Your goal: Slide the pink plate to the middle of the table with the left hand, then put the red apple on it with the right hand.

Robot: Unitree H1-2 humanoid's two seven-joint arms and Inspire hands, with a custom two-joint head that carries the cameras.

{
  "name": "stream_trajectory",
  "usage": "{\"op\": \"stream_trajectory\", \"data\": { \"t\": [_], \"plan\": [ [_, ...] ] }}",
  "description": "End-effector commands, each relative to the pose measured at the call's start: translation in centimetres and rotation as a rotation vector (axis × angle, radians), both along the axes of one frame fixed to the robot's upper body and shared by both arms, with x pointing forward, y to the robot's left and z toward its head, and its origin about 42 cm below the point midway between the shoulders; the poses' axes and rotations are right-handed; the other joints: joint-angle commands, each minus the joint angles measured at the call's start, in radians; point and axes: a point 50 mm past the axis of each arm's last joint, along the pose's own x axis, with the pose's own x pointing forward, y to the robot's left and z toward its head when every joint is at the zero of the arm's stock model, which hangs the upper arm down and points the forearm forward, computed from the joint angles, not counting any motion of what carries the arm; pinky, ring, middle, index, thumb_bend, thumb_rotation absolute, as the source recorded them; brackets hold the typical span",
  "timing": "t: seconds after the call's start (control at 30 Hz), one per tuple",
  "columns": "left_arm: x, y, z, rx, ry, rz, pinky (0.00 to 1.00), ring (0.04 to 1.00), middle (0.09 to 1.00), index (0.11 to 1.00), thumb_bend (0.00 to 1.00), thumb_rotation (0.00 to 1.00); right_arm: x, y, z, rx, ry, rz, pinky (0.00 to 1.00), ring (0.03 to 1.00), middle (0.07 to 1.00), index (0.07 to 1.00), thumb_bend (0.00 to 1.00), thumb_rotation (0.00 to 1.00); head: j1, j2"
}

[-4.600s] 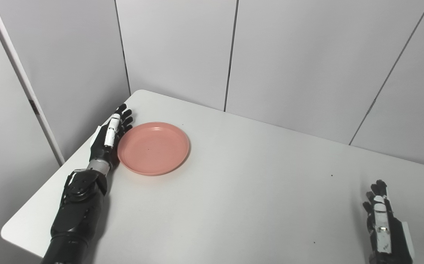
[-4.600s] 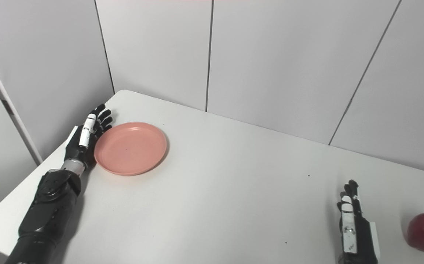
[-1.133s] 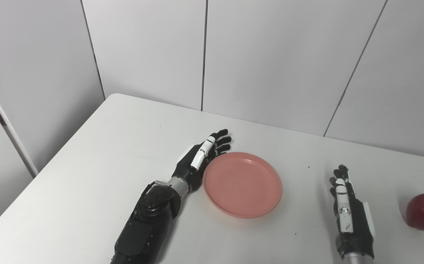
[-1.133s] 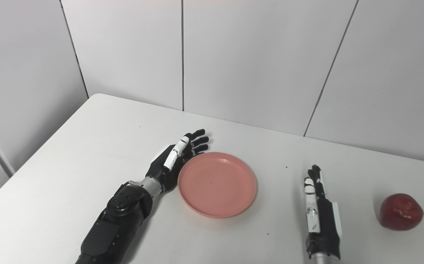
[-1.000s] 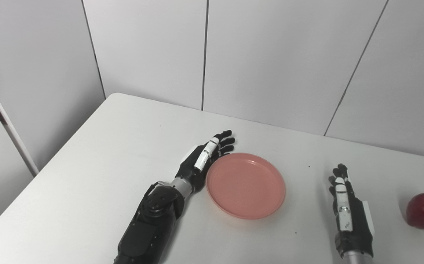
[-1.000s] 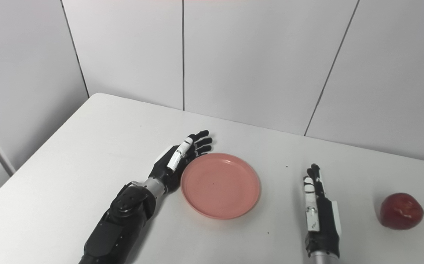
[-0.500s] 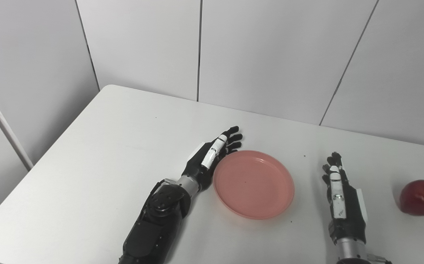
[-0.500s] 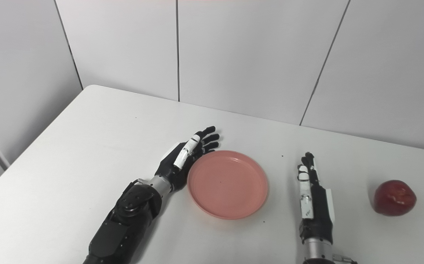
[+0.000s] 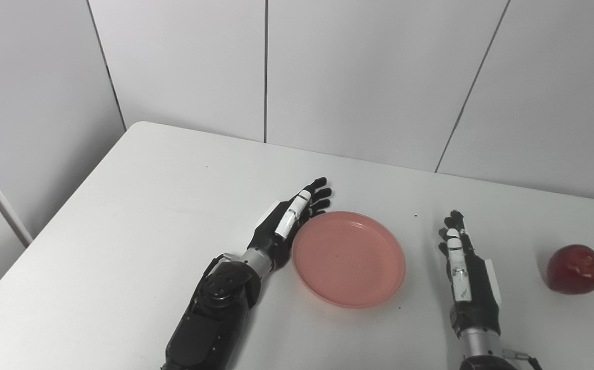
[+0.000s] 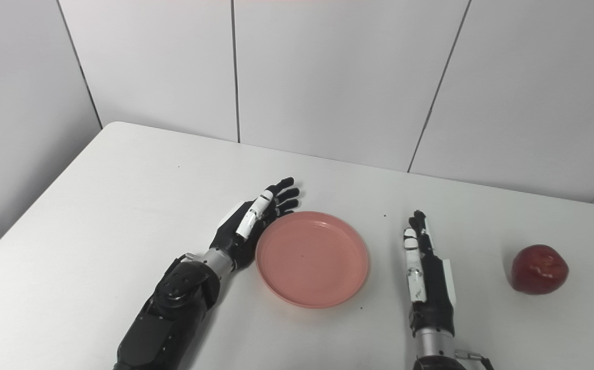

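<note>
The pink plate (image 9: 349,258) lies flat near the middle of the white table (image 9: 137,216). My left hand (image 9: 285,223) rests edge-on against the plate's left rim, open, fingers straight and pointing away from me. My right hand (image 9: 462,267) lies open on the table just right of the plate, fingers stretched forward, holding nothing. The red apple (image 9: 577,269) sits on the table at the far right, a hand's width beyond my right hand. In the right eye view the plate (image 10: 312,258) and apple (image 10: 539,269) show the same layout.
Grey wall panels (image 9: 358,77) stand right behind the table's far edge. The table's left edge (image 9: 50,221) runs diagonally toward me. A few small dark specks dot the tabletop.
Since 4.6 s ago my left hand has pushed the plate from the table's far left corner to the middle. In the last half second the view has panned; the plate barely moves.
</note>
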Motion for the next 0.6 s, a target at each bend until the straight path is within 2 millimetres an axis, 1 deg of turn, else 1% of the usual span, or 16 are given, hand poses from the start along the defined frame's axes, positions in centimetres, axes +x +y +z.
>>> {"op": "stream_trajectory", "data": {
  "t": [0.0,0.1,0.27,0.3,0.4,0.43,0.57],
  "plan": [
    [-0.5,-0.8,-1.0,0.016,0.051,-0.031,0.94,0.932,0.932,0.917,0.34,1.0,0.7,0.4,2.1,0.013,-0.071,-0.006,0.98,0.957,0.962,0.967,0.22,1.0,-0.009,0.001],
    [-0.6,-0.6,-1.2,0.011,0.053,-0.022,0.94,0.934,0.935,0.921,0.34,1.0,0.7,0.4,2.3,0.018,-0.076,-0.009,0.97,0.953,0.96,0.965,0.22,1.0,-0.019,0.003],
    [-0.8,-0.3,-1.2,0.003,0.058,-0.006,0.94,0.933,0.936,0.924,0.33,1.0,0.6,0.3,3.0,-0.012,-0.107,-0.021,0.96,0.945,0.956,0.962,0.22,1.0,-0.063,0.008],
    [-0.8,-0.2,-1.2,0.003,0.056,-0.004,0.94,0.934,0.937,0.926,0.34,1.0,0.5,0.3,3.3,-0.028,-0.114,-0.027,0.93,0.936,0.949,0.954,0.24,1.0,-0.08,0.01],
    [-0.8,0.2,-1.3,0.001,0.046,-0.002,0.93,0.934,0.938,0.926,0.35,1.0,0.5,0.1,4.1,-0.067,-0.14,-0.033,0.91,0.935,0.946,0.948,0.29,1.0,-0.097,0.012],
    [-0.8,0.3,-1.4,-0.001,0.044,-0.001,0.93,0.934,0.938,0.926,0.35,1.0,0.5,0.0,4.4,-0.082,-0.15,-0.036,0.91,0.934,0.945,0.947,0.3,1.0,-0.109,0.013],
    [-0.8,0.8,-1.3,-0.008,0.042,0.009,0.93,0.931,0.937,0.922,0.37,1.0,0.0,-0.4,6.2,-0.164,-0.177,-0.061,0.89,0.927,0.937,0.94,0.35,1.0,-0.14,0.014]
  ]
}}
